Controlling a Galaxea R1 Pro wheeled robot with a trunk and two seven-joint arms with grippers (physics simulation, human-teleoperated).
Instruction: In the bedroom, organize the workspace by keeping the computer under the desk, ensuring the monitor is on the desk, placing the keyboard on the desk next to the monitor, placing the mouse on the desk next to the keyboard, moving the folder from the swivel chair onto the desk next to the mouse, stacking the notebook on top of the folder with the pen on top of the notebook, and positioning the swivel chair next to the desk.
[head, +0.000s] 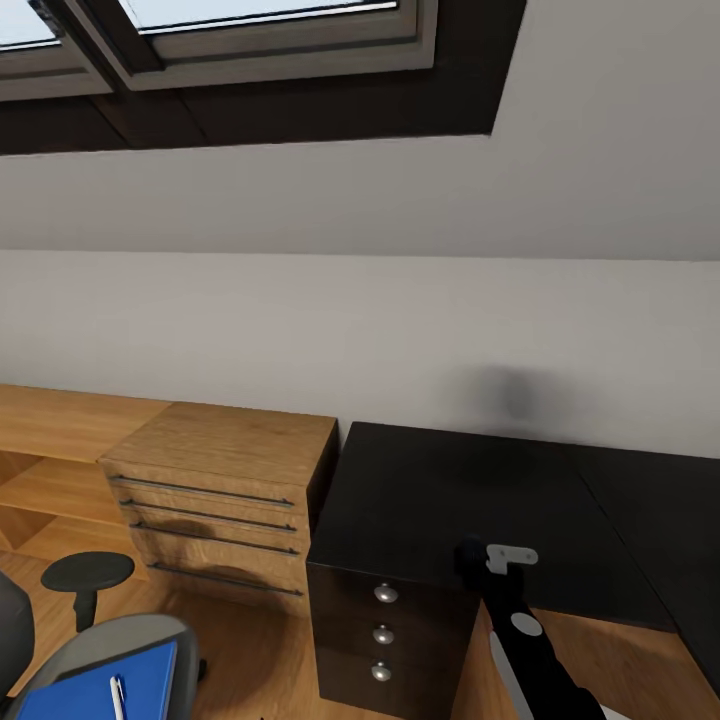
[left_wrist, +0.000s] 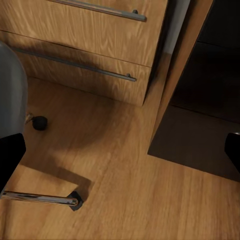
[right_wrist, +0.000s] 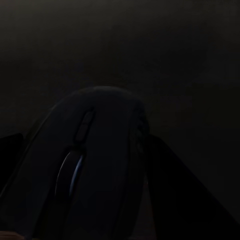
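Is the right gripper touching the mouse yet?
Touching. The right wrist view shows the mouse between the right gripper's dark fingers, no gap showing.

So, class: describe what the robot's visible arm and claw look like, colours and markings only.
The right arm is a black, glossy, tapering limb bearing a pale grey oval patch, with a light grey metal bracket at its wrist. The right claw has dark, wedge-shaped black fingers, hard to make out in the dim wrist view.

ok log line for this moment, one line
right gripper: shut on mouse, over desk | folder with pen on swivel chair | left gripper: open, empty
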